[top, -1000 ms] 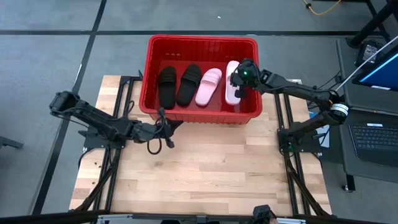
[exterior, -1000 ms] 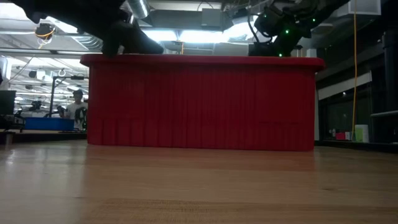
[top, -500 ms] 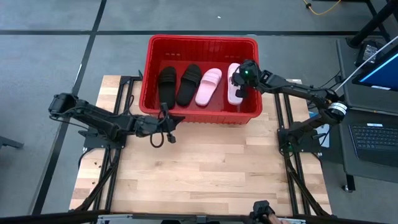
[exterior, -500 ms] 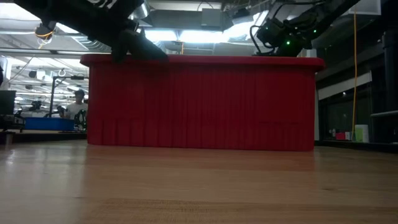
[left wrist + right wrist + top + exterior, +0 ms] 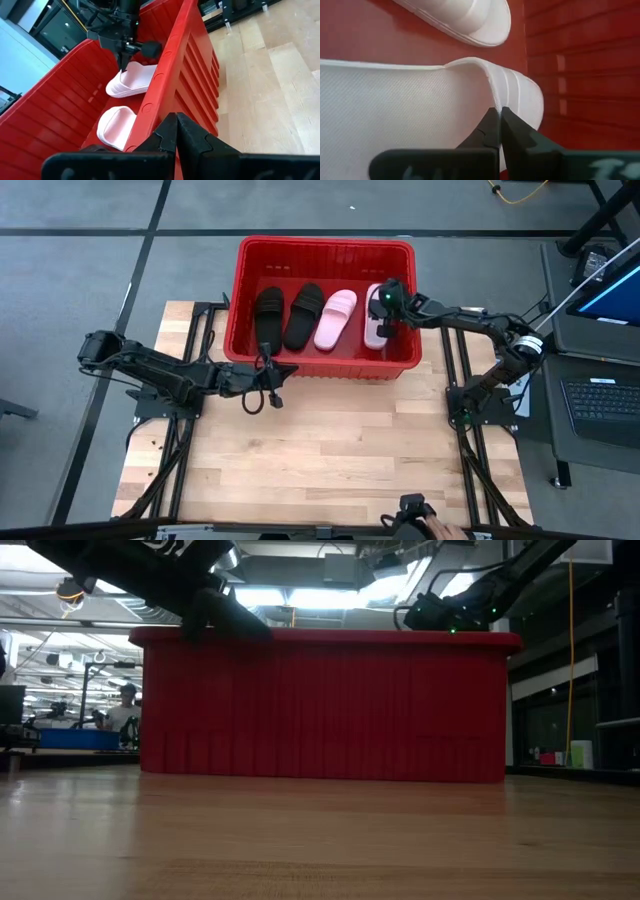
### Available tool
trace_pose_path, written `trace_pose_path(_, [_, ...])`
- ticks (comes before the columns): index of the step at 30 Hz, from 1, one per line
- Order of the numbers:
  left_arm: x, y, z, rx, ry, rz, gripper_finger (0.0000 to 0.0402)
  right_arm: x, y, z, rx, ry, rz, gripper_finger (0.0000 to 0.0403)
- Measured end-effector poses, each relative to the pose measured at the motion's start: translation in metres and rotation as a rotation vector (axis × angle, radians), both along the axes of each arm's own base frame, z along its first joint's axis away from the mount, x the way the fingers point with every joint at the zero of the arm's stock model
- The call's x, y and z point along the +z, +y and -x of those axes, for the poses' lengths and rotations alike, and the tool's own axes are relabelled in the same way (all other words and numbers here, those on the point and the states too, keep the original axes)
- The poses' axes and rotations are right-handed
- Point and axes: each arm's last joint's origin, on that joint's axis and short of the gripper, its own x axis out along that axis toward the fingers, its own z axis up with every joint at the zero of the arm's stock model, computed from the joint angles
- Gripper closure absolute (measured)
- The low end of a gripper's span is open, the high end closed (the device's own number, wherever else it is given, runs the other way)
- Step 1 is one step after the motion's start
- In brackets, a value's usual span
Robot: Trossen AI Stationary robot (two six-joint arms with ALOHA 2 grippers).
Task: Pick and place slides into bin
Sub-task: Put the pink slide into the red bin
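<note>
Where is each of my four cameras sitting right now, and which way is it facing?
High view: overhead, straight down on the table, red bin and both arms.
Low view: at tabletop height, level at the bin's front wall; arms show above its rim.
Left wrist view: on the left arm, past the shut left gripper along the bin's rim toward two pink slides.
Right wrist view: inside the bin, right gripper shut on a pink slide's strap.
Shared: both wrist views show the pink slides.

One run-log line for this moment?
four slides in red slotted plastic bin | right gripper shut over rightmost pale pink slide | left gripper shut at bin's near wall
</note>
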Motion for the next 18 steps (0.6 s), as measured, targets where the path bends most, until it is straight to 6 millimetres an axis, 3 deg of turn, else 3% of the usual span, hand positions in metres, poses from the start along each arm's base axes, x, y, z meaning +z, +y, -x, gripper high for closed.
trace_pose_path(18, [-0.0001, 0.0, 0.0, -0.001, 0.0, 0.001, 0.0397, -0.001, 0.0009, -0.0007, 0.062, -0.041, -0.06, 0.0397])
